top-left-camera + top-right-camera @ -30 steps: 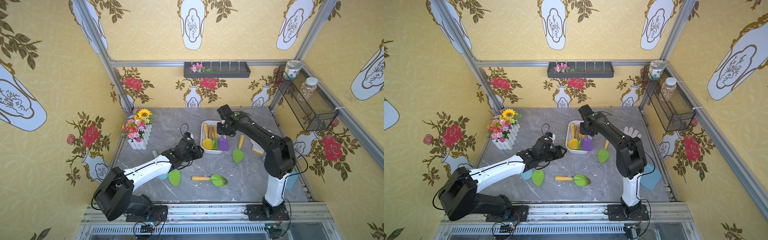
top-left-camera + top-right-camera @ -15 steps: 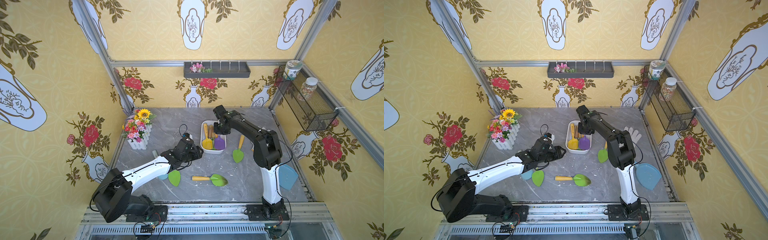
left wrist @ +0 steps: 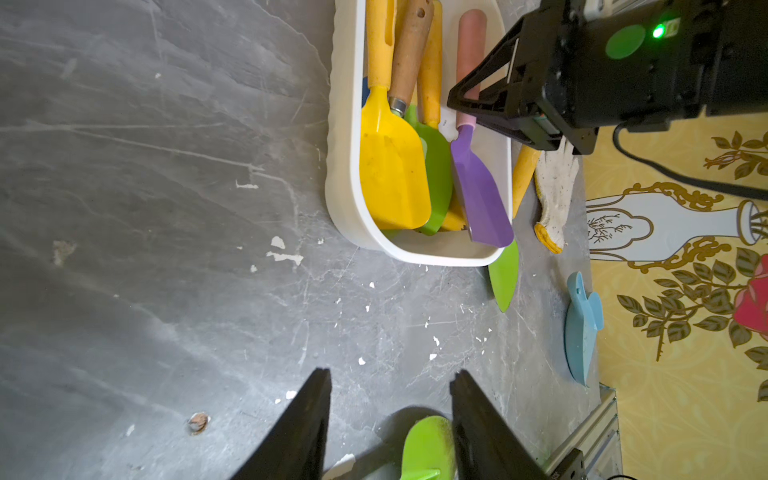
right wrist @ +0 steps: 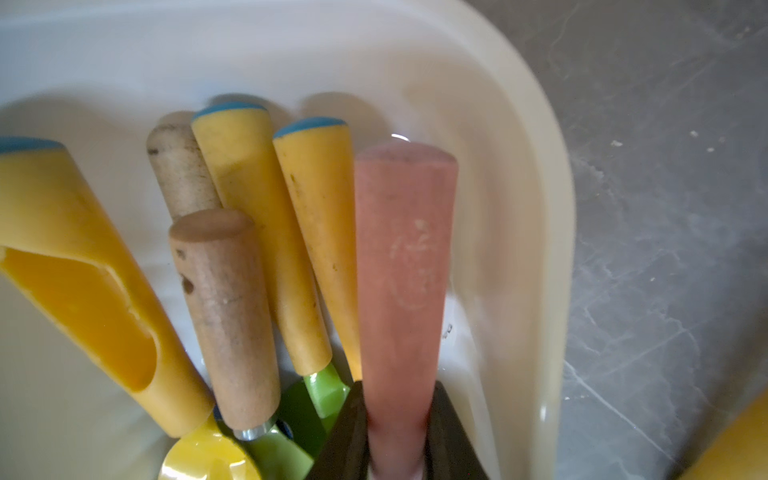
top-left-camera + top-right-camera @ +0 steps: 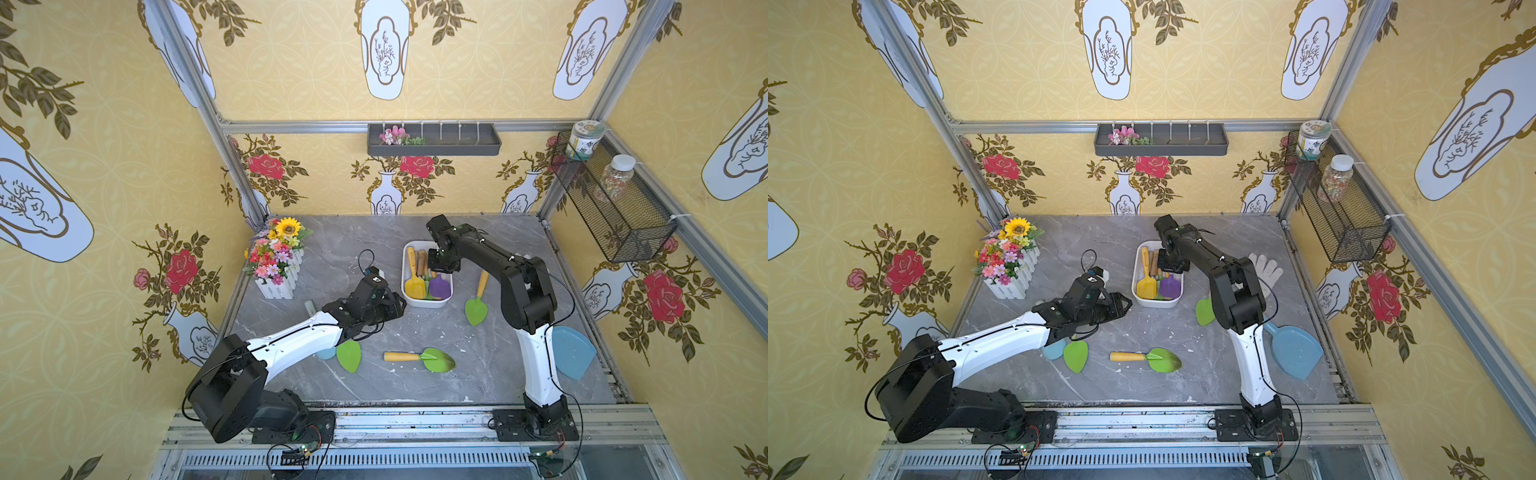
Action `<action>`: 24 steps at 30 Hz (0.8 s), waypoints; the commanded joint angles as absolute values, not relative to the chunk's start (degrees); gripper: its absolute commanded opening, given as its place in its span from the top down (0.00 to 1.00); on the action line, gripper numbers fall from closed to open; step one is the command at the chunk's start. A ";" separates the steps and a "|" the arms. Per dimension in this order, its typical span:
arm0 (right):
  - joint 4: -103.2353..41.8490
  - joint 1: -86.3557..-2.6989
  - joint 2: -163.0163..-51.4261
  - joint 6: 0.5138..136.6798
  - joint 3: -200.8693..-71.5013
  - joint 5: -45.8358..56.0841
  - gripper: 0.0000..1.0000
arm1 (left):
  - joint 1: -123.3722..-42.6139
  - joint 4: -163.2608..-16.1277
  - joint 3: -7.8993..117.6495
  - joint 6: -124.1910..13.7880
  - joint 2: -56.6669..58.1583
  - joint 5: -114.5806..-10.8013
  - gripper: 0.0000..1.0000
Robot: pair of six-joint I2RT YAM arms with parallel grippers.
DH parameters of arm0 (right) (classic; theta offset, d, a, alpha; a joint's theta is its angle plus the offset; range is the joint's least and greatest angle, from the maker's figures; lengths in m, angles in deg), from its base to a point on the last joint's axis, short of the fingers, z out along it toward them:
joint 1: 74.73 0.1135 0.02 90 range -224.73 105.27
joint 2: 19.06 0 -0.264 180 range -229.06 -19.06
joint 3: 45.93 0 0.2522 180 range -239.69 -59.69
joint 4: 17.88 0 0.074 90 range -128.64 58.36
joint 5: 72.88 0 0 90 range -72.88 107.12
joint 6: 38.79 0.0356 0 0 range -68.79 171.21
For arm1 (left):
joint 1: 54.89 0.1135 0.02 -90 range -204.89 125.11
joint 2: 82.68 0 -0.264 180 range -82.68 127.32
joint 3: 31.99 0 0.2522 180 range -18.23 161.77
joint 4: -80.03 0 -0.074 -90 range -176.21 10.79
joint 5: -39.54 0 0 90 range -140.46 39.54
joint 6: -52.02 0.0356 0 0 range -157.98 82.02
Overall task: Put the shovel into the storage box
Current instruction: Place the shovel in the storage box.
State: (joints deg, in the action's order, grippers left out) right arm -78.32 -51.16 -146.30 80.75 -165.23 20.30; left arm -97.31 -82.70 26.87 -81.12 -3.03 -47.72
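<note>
A grey table (image 5: 332,257) holds everything. The left arm (image 5: 299,336) ends just short of the box (image 5: 426,304), on the side nearer the robot. The right arm (image 5: 519,282) bends over the far end of the box and reaches down into it. The box is white and sits flat on the table. It holds many shovels, all with their handles at the far end of the box. A yellow shovel (image 5: 414,286) lies by one long wall. The purple shovel (image 5: 439,286), with a pink handle, is inside the box by the other long wall, its blade close to the rim. A green shovel (image 5: 476,311) lies on the table just beside the box, on the right arm's side. A second green shovel (image 5: 436,359) lies on the table apart from the box, toward the robot. The right claw (image 4: 398,390) is squeezed tight on the pink handle of the purple shovel. The left claw (image 3: 390,371) is apart, with nothing in it, near the box but not touching it.
</note>
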 commanded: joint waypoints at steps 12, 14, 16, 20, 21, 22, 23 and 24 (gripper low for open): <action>-79.28 -51.00 -145.68 81.06 -166.66 21.91 0.55 | -97.35 -82.86 26.77 -80.90 -2.09 -48.56 0.49; -79.37 -50.68 -144.72 81.09 -166.22 22.07 0.55 | -97.35 -82.91 26.69 -80.99 -2.08 -48.61 0.49; -79.17 -50.34 -143.47 80.92 -165.25 22.32 0.54 | -97.35 -83.04 26.68 -81.05 -2.21 -48.53 0.49; -78.60 -49.60 -140.77 80.56 -162.79 22.12 0.54 | -97.35 -83.23 26.77 -81.35 -2.37 -48.44 0.49; -78.29 -49.51 -140.08 80.40 -161.92 21.70 0.54 | -97.35 -83.24 26.90 -81.29 -2.43 -48.49 0.49; -77.99 -49.34 -139.08 80.31 -160.91 21.57 0.53 | -97.35 -83.13 27.03 -81.23 -2.46 -48.47 0.49; -77.59 -49.16 -137.89 80.37 -159.58 21.50 0.53 | -97.35 -83.05 27.03 -81.25 -2.44 -48.49 0.49; -77.33 -49.00 -137.04 80.31 -158.65 21.45 0.52 | -97.35 -83.12 26.99 -81.22 -2.58 -48.53 0.49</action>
State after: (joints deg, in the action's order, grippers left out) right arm -78.14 -49.30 -138.97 80.93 -160.25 21.48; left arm -97.31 -82.73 26.87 -81.49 -2.46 -47.87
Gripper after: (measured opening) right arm 0.475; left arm 0.511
